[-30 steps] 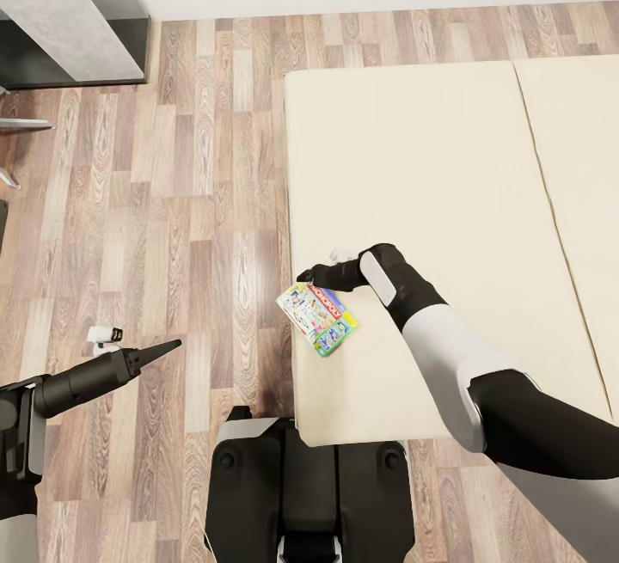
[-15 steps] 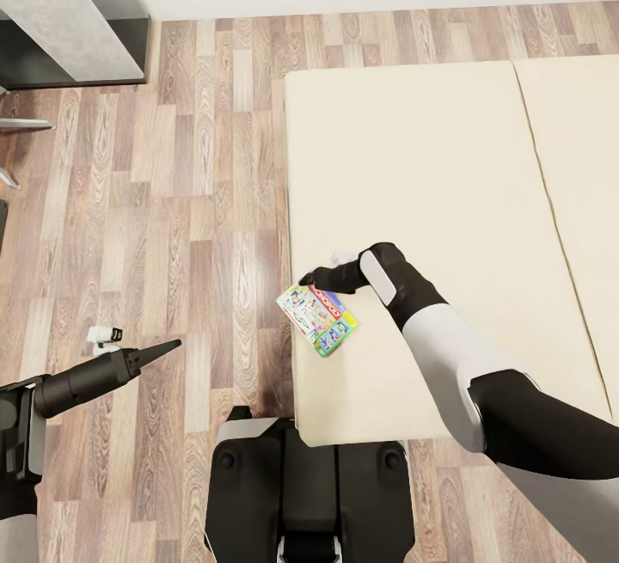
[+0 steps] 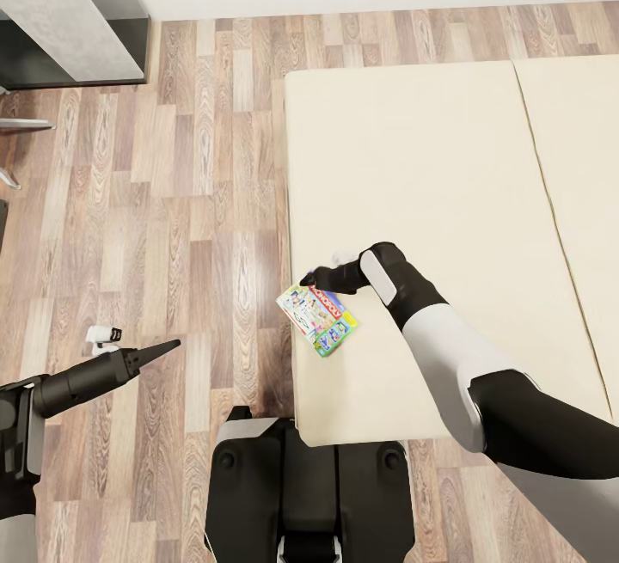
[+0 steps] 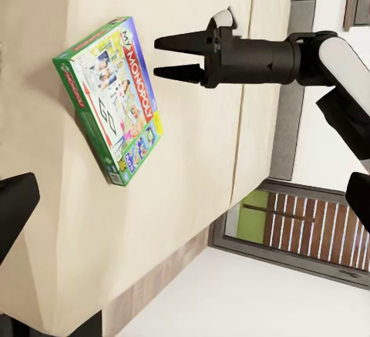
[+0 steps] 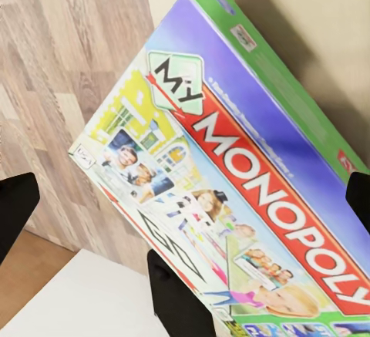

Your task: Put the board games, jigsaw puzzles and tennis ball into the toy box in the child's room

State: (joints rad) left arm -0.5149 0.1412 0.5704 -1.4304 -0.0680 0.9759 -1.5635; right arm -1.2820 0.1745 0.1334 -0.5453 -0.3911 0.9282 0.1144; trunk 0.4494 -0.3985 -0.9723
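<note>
Right end effector (image 3: 308, 276) crept right, open, above board game (image 3: 317, 319).

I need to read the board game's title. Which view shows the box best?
The right wrist view: the board game is close, its "MY MONOPOLY" lettering legible. The left wrist view shows the whole box, smaller. The head view shows it tiny on the bed.

1 board game (image 3: 317, 319) lower centre of head view, 1 bed (image 3: 430, 159) w/ 2 beige mattress pads, 1 table (image 3: 60, 13) upper left, 2 robot arms, 2 grippers: left gripper (image 3: 168, 345) lower left, right gripper (image 3: 308, 276) centre
</note>
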